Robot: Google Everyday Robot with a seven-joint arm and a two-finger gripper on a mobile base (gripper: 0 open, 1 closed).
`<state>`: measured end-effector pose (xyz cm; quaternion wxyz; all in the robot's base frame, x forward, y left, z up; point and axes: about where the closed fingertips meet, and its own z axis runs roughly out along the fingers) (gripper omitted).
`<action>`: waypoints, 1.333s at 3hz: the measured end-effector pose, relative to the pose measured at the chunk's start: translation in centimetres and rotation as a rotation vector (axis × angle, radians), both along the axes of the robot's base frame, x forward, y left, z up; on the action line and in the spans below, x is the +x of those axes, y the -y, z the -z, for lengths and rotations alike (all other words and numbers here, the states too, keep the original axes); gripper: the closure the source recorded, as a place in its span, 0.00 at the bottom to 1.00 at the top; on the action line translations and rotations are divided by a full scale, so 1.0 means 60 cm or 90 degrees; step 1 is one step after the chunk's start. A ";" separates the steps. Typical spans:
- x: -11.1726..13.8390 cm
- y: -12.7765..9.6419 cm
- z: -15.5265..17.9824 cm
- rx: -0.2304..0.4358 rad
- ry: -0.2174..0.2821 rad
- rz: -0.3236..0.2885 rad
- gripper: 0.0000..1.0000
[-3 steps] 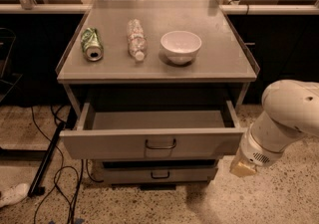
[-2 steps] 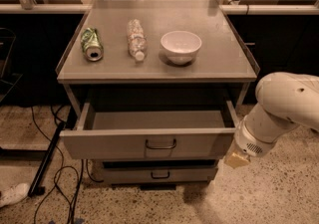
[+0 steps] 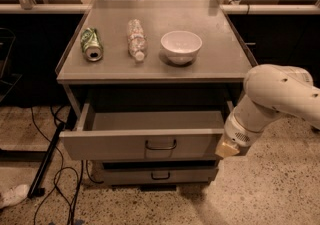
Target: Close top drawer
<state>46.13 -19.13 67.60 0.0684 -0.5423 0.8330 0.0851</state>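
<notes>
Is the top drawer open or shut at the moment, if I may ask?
Open: the top drawer is pulled out, its inside showing. The gripper is at its front's right end.

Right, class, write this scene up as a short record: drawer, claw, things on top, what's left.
top drawer: pulled out, open
claw: by the drawer front's right end; contact unclear
cabinet top: green can and clear bottle lying down, white bowl upright
lower drawer: beneath, set further back
left to do: push top drawer in
</notes>
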 end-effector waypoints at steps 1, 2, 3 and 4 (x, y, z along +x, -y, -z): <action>0.038 -0.014 0.018 0.002 0.005 -0.001 1.00; 0.051 -0.013 0.018 0.007 0.011 0.003 0.97; 0.051 -0.013 0.018 0.007 0.011 0.003 0.74; 0.051 -0.013 0.018 0.007 0.011 0.003 0.51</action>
